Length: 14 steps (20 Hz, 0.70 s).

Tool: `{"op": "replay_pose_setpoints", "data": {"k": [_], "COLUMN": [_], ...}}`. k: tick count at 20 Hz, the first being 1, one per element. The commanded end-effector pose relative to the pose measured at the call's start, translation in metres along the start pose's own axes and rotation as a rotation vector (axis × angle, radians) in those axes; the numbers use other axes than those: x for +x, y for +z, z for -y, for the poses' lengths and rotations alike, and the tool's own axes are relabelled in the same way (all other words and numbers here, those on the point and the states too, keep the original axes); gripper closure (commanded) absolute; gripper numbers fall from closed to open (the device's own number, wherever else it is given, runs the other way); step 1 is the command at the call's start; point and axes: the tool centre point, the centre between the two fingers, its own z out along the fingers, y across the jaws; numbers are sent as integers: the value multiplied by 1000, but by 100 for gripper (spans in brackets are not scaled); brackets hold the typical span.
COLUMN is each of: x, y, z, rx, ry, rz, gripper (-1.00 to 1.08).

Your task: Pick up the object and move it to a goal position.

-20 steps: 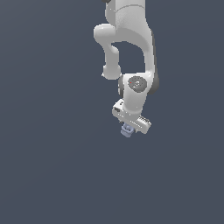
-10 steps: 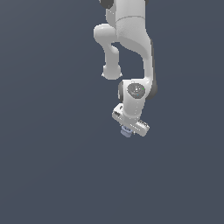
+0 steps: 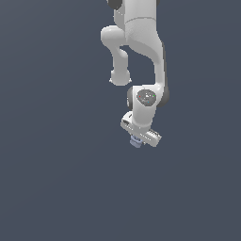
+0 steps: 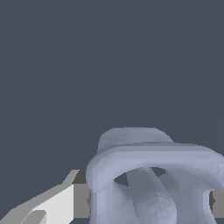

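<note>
Fingers (image 4: 65,203) of the white gripper (image 3: 137,140) pinch the small lavender-blue object (image 4: 153,179), pads pressed against its sides. Wrist view: the object's hollow top faces the camera, a rounded post visible inside; nothing else in it. Exterior view: object (image 3: 136,141) sits just under the gripper, below the arm (image 3: 141,56), over a plain dark grey surface (image 3: 56,188).

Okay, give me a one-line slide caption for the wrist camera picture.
Wrist view: the hollow lavender-blue object fills the foreground beside a white gripper finger, above a plain grey surface.
</note>
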Motion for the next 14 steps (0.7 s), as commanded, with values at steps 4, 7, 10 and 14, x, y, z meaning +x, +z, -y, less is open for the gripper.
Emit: {"op": "replay_pose_setpoints", "data": {"k": [4, 7, 10, 14], "x": [2, 7, 14, 27], "y": [-2, -6, -12, -23], "z": [-1, -3, -5, -10], "rx": [6, 18, 37, 71], "ry": [-5, -15, -29, -56], "rz": [-4, -12, -24, -45], "gripper": [108, 108, 108, 108]}}
